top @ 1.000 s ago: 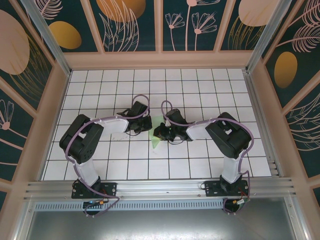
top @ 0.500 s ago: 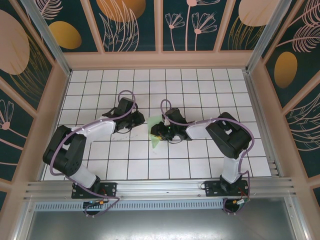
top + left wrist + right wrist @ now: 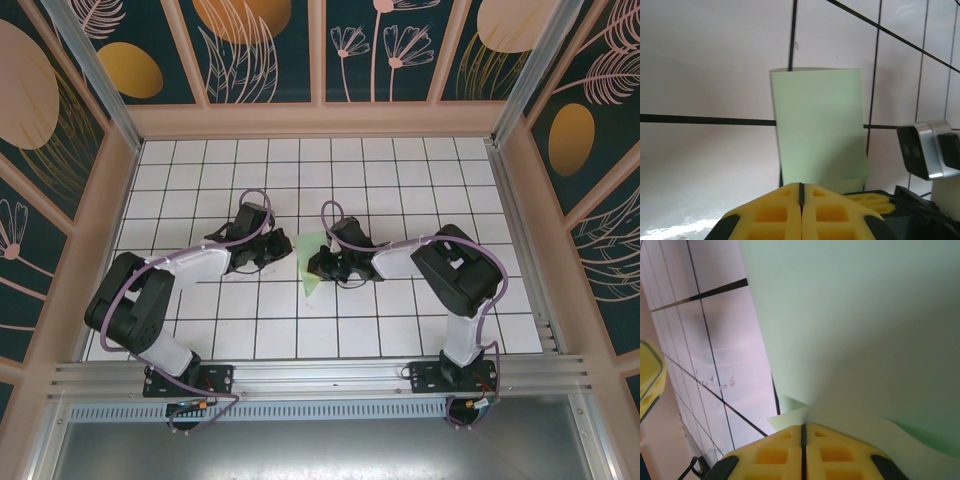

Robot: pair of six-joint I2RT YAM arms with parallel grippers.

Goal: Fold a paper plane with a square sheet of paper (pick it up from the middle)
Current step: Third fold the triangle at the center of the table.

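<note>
The square sheet of paper (image 3: 311, 281) lies folded into a pale mint-green strip at the middle of the tiled table (image 3: 400, 180). In the left wrist view the paper (image 3: 817, 130) stretches away from my left gripper (image 3: 801, 186), whose shut tips hover just short of its near edge. In the top view that left gripper (image 3: 283, 250) sits just left of the strip. My right gripper (image 3: 316, 266) is low over the strip's right side. Its shut tips (image 3: 803, 426) meet a raised, curled layer of the paper (image 3: 855, 315). The paper plane is not yet folded.
The right gripper's yellow fingers (image 3: 872, 199) slant down against the paper a short way from my left tips, so the two grippers are close together. Wooden walls with dark patterned panels (image 3: 320, 60) ring the table. An aluminium rail (image 3: 320, 378) runs along the near edge.
The left arm's elbow swung out to the lower left and its gripper drew back slightly from the paper, then edged toward it again. The right gripper stayed on the paper.
</note>
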